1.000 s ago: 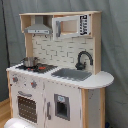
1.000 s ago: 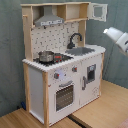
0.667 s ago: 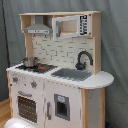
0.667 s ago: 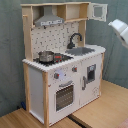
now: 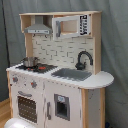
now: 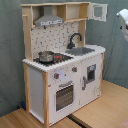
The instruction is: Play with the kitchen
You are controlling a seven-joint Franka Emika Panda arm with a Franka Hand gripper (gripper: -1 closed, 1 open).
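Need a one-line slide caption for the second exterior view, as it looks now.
Toy kitchen with a pot on its stove; the robot arm sits at the right edge.

A grey curtain hangs behind everything, filling the backdrop in both exterior views; in the second exterior view it drops in soft vertical folds down the second exterior view's left side and carries on past the right. Under the kitchen is a light wooden tabletop, bare and smooth toward the second exterior view's lower right corner. A dark seam runs across the boards near the bottom edge there, splitting the wood into two panels. In the first exterior view only a small wedge of that same tabletop shows, at the lower left corner, below the curtain's hem.
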